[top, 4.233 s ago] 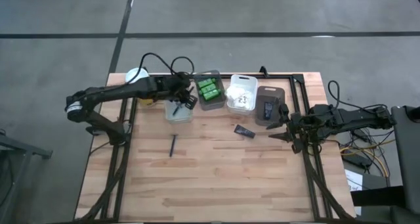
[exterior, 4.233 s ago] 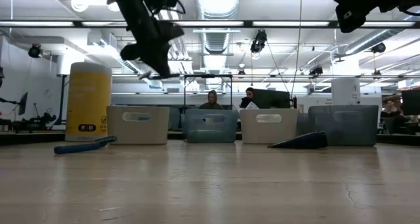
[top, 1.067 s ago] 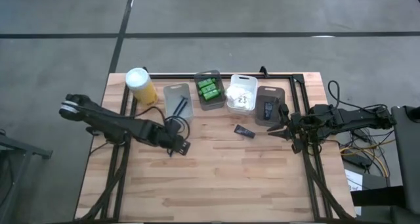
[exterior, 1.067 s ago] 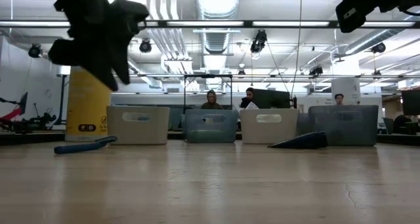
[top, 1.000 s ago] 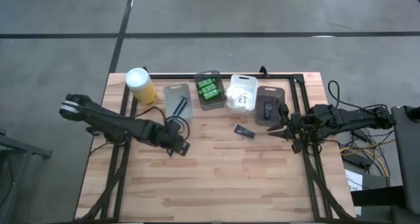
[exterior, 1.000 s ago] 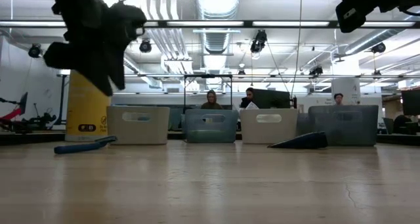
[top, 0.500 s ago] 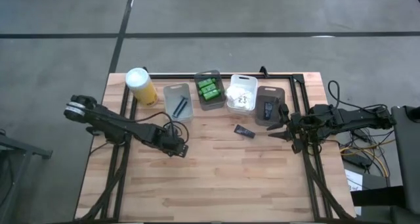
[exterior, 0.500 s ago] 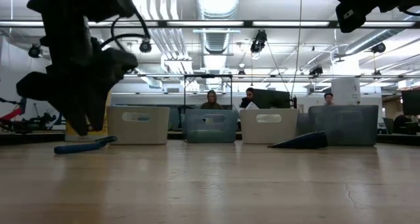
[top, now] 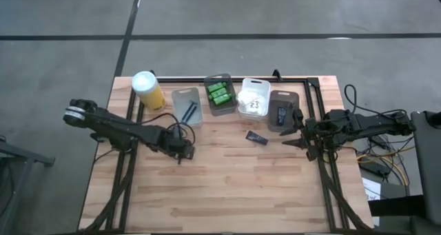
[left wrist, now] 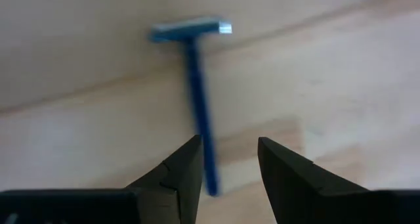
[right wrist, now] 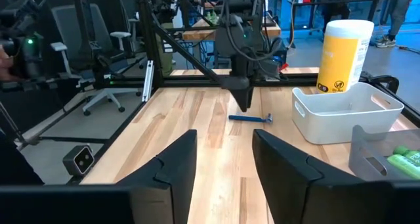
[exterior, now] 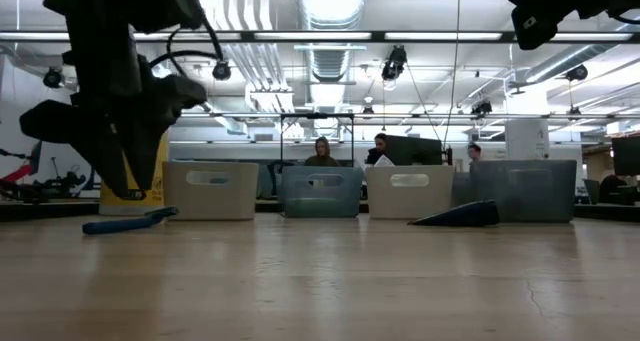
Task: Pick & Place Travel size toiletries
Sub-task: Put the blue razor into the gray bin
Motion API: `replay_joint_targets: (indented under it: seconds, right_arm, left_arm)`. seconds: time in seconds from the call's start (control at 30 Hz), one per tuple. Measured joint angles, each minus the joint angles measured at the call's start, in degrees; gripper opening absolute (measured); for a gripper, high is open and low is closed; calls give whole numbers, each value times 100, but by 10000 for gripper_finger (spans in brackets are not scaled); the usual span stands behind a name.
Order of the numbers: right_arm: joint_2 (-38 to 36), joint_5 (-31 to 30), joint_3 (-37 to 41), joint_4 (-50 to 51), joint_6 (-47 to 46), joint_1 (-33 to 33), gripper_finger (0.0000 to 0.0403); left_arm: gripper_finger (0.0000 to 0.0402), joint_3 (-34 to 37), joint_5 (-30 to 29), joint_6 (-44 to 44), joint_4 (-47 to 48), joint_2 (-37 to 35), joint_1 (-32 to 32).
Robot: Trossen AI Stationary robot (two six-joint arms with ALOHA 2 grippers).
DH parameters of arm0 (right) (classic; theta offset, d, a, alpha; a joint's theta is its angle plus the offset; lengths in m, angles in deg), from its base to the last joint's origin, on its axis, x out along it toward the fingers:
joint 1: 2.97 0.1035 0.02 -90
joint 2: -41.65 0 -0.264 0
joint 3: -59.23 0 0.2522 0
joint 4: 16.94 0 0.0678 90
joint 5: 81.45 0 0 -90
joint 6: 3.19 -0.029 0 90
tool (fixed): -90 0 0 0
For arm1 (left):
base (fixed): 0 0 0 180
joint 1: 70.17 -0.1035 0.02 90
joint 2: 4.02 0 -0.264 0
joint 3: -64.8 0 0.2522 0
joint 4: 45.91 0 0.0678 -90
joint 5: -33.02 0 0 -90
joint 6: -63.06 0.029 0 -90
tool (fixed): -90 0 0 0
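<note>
A dark blue razor [left wrist: 195,86] lies flat on the wood, its head [left wrist: 190,29] pointing away from my left gripper [left wrist: 230,159]. That gripper is open and hovers just above the razor's handle end, one finger on each side, without touching; in the low view the gripper [exterior: 122,186] hangs over the razor [exterior: 130,221]. From above, my left gripper [top: 181,151] covers most of the razor. A flat black sachet [top: 257,137] lies on the table in front of the bins. My right gripper [top: 298,134] waits open at the table's right edge.
Along the far edge stand a yellow canister [top: 148,90] and a row of bins: a clear one with two razors [top: 187,108], one with green tubes [top: 220,95], a white one with packets [top: 253,98], and a grey one with sachets [top: 282,111]. Bare wood lies toward the near edge.
My left gripper has come down toward the razor on the table and opened. The razor and sachet have not moved.
</note>
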Motion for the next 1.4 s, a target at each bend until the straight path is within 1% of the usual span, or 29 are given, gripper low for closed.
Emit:
replay_joint_targets:
  seconds: [0.1,0.33,0.53,0.87,1.1,1.23,1.4]
  right_arm:
    - [0,2,0,2,0,1,153]
    - [0,2,0,2,0,0,169]
    - [0,1,0,1,1,1,181]
    - [2,2,0,2,0,0,198]
    - [1,1,0,2,0,0,197]
    - [1,2,0,2,0,0,187]
    - [0,0,0,2,1,0,173]
  left_arm:
    - [149,5,-101,-1,251,26,-70]
    - [149,5,-203,238,-63,326,-245]
    - [149,5,-241,270,-72,676,-270]
    - [149,-17,-184,297,-113,1092,-270]
    - [148,-12,-129,474,-120,1133,-270]
    - [126,-5,-102,568,-114,1137,-270]
    - [65,-1,-64,617,-112,1141,-270]
